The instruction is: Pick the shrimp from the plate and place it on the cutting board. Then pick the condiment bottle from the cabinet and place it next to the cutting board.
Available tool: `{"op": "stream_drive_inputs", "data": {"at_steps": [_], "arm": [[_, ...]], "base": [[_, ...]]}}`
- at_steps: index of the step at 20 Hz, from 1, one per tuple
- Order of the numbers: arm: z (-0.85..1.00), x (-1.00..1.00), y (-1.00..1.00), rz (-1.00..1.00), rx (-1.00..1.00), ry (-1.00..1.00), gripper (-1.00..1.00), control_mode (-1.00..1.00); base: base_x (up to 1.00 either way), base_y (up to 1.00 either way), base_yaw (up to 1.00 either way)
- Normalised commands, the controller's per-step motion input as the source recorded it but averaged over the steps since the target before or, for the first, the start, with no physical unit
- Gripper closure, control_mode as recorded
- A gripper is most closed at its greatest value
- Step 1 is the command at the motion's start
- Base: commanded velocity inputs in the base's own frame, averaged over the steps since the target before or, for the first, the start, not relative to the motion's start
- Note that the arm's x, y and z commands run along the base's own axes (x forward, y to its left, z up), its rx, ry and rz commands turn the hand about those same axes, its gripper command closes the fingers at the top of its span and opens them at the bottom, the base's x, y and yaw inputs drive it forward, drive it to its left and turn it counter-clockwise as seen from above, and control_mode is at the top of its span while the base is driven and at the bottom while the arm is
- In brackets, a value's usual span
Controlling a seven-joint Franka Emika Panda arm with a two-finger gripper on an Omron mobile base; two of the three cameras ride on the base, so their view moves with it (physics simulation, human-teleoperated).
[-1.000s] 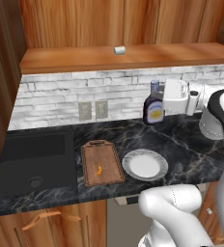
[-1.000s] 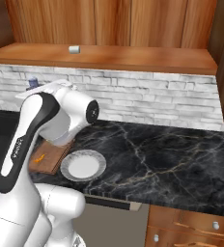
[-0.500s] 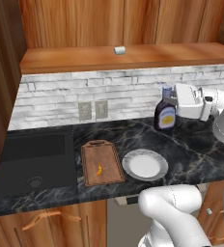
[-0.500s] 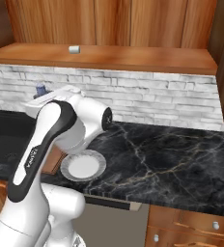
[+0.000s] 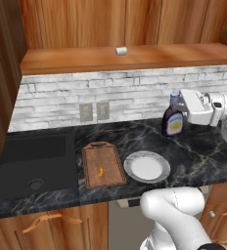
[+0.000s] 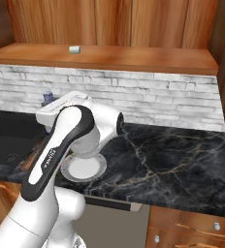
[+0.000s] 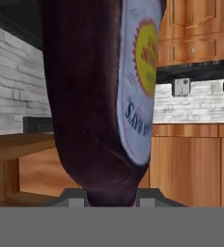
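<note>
Black marble counter (image 5: 203, 151) under brick backsplash (image 5: 135, 93), tool (image 5: 180, 108) seemingly clamped on upright condiment bottle (image 5: 172, 120).

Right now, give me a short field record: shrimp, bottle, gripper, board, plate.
shrimp: shrimp lies on the cutting board
plate: plate bare, right of the board
condiment bottle: condiment bottle upright, low over the counter by the backsplash, right of the plate
gripper: gripper shut on the bottle from its right side
cabinet: shelf ledge has a small white knob
</note>
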Motion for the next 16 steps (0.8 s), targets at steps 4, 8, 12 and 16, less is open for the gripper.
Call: {"op": "stream_drive_inputs", "data": {"at_steps": [4,8,12,16], "arm": [[-0.36,0.0,-0.19,0.13,0.0,-0.01,1.0,-1.0],[-0.43,0.0,-0.15,0.13,0.0,-0.09,1.0,-1.0],[-0.33,0.0,-0.16,0.11,-0.02,-0.09,1.0,-1.0],[-0.25,0.0,-0.18,0.08,-0.04,-0.06,1.0,-1.0]], "base": [[0.0,0.0,0.0],[0.0,0.0,0.0],[0.0,0.0,0.0],[0.0,0.0,0.0]]}}
